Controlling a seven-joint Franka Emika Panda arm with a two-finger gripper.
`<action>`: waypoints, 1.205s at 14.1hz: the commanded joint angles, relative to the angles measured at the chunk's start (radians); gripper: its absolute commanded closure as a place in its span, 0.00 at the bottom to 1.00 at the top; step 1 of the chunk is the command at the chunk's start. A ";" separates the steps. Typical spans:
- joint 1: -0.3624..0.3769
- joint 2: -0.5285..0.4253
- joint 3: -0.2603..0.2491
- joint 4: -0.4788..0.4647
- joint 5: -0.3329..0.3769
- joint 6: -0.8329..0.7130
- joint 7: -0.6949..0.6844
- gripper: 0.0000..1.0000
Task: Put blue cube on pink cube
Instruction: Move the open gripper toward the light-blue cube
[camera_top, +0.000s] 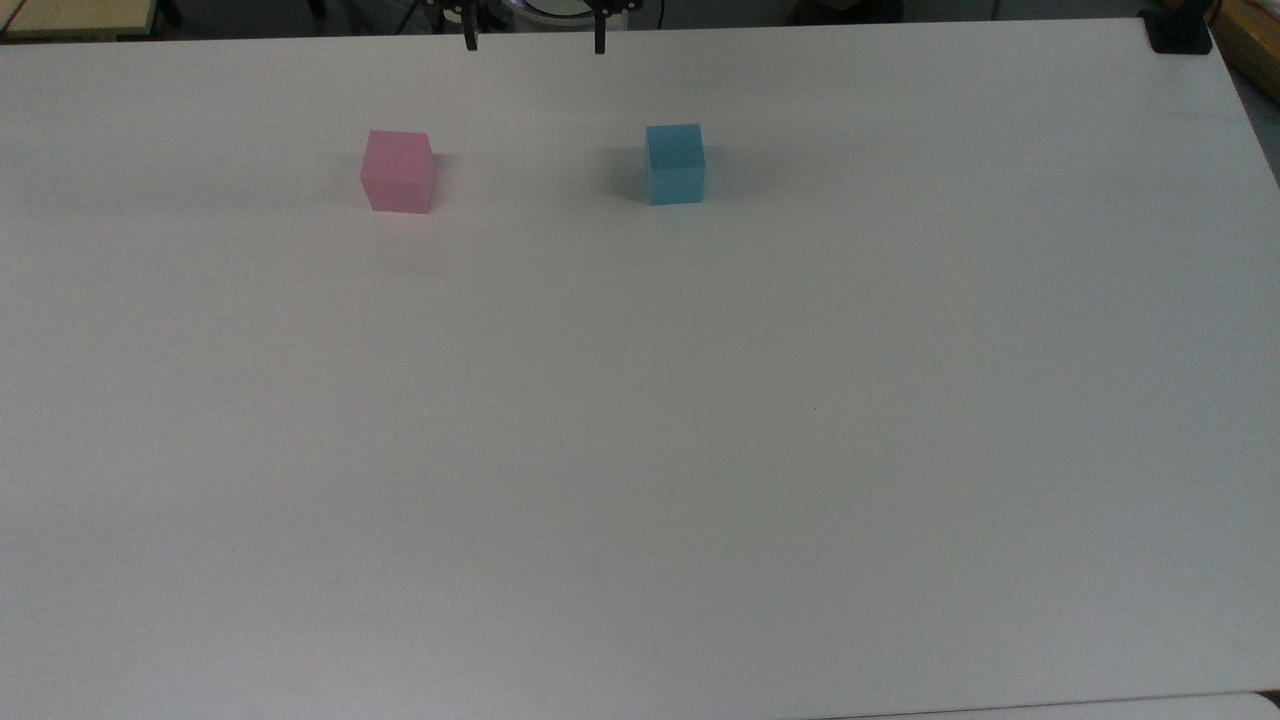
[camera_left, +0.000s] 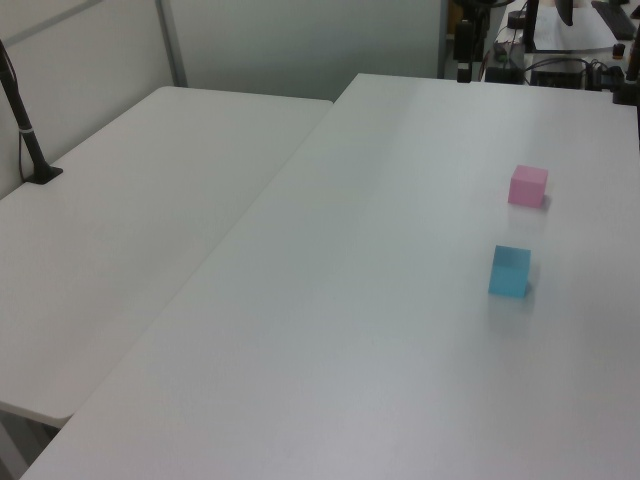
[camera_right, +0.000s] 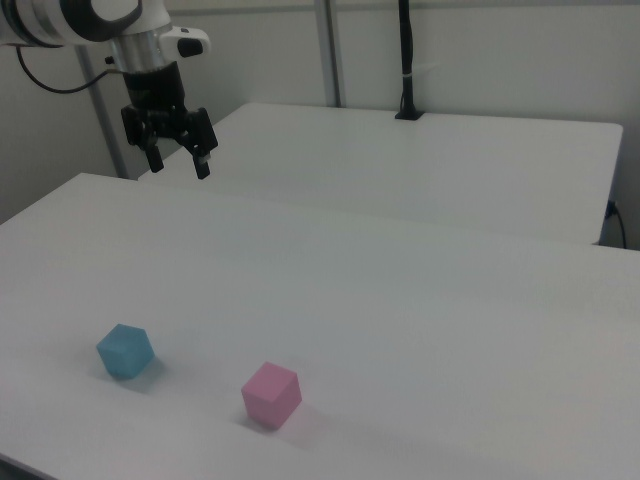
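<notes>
My fingers hang spread apart and empty, up in the air over the far edge of the counter; in the top view their two dark tips poke in at the upper edge.

I count one blue cube and one pink cube, two cubes in all. Both sit flat on the counter, well apart from each other and well apart from my fingers, nothing stacked. In the top view the blue cube lies below my fingers and a little to the top view's right, the pink cube below and to the top view's left, so my fingers sit roughly between the two. In the right view the blue cube is far below my fingers, near the near edge, and the pink cube is to the right view's right of it. In the left view the pink cube is nearer the far edge than the blue cube.

The counter is plain, matte and white. A second white table stands just beside it, carrying a black pole on a small base. Behind that are pale wall panels with metal uprights. In the left view, cables and dark equipment crowd the space beyond the counter's far edge.
</notes>
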 joint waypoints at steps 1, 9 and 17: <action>-0.009 -0.017 -0.013 -0.009 0.004 -0.007 -0.021 0.00; -0.009 -0.015 -0.013 -0.009 0.004 -0.007 -0.021 0.00; 0.005 -0.187 -0.007 -0.219 0.013 0.083 -0.021 0.00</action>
